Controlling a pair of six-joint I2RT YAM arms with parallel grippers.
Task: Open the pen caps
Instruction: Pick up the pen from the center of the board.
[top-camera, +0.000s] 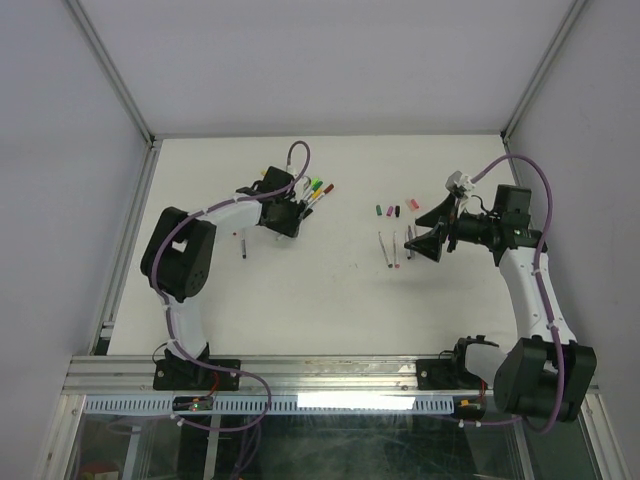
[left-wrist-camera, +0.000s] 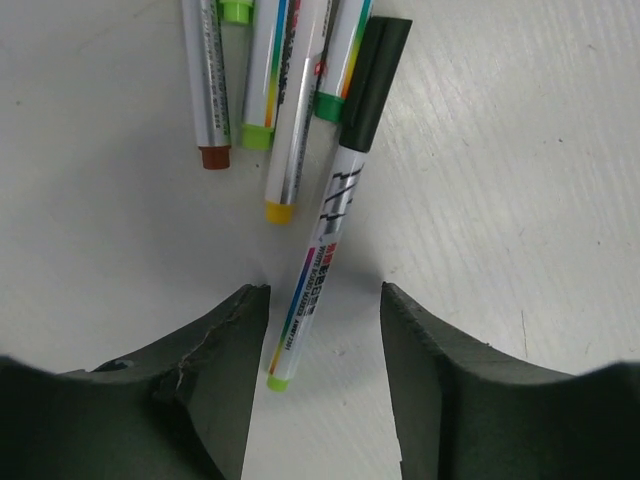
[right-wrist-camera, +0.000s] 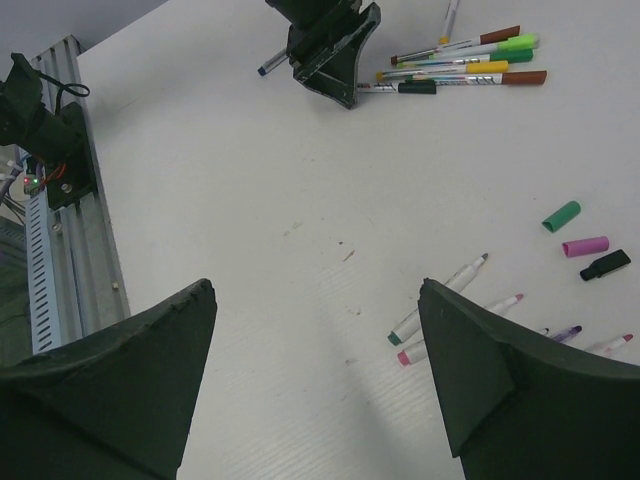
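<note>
My left gripper (top-camera: 291, 224) is open and low over the table. Its fingers straddle the tail of a white pen (left-wrist-camera: 318, 270) with a black cap (left-wrist-camera: 375, 80); the barrel lies close to the left finger (left-wrist-camera: 225, 350). Several more capped pens (top-camera: 316, 190) lie fanned just beyond it, and they also show in the right wrist view (right-wrist-camera: 470, 62). My right gripper (top-camera: 424, 242) is open and empty above the table. Near it lie five uncapped pens (right-wrist-camera: 437, 300) and loose green (right-wrist-camera: 561, 215), pink (right-wrist-camera: 585, 246) and black (right-wrist-camera: 605, 265) caps.
One more pen (top-camera: 243, 244) lies alone left of the left gripper. Another pink cap (top-camera: 415, 203) lies by the right arm. A metal rail (top-camera: 330, 372) runs along the near edge. Enclosure walls (top-camera: 120, 200) close in the left, right and back.
</note>
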